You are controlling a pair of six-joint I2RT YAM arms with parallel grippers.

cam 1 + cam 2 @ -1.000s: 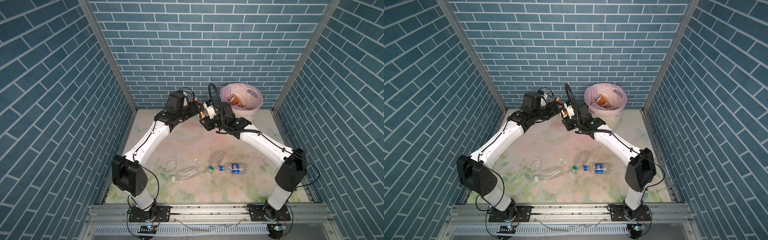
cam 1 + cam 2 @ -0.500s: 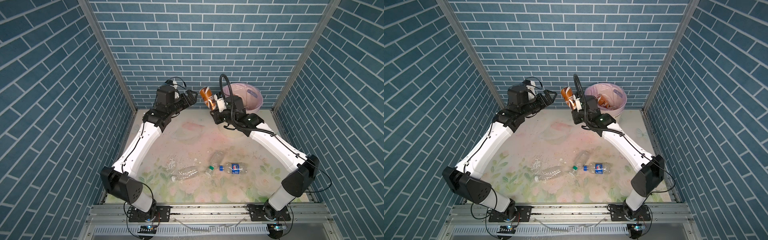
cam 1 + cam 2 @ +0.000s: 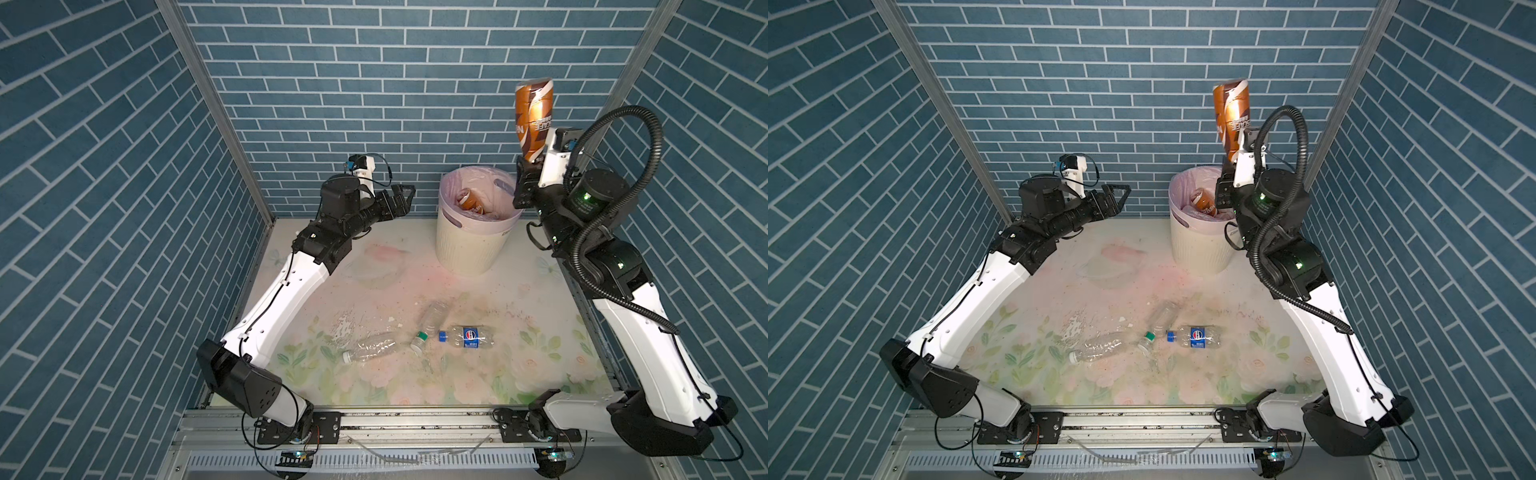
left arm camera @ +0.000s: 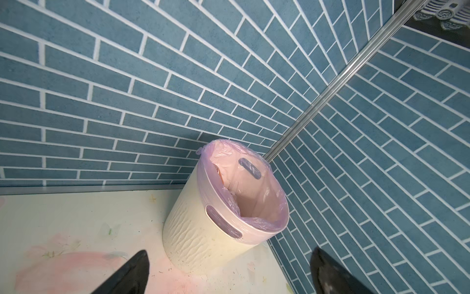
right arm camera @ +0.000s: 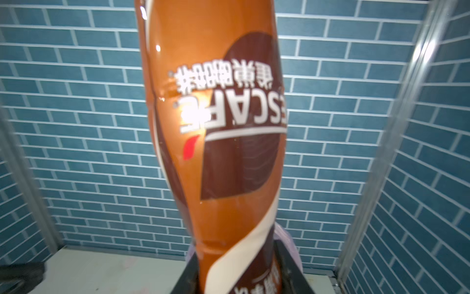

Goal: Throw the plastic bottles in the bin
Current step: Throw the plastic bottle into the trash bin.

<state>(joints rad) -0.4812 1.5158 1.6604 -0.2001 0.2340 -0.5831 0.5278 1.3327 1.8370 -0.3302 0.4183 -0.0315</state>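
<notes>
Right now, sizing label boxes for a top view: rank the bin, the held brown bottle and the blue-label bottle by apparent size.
1. bin
2. brown Nescafe bottle, held high, nearer the camera, so its lead is unsure
3. blue-label bottle

An orange-brown plastic bottle hung inverted high beside the far cream ribbed bin; three clear plastic bottles lay nearer.
</notes>
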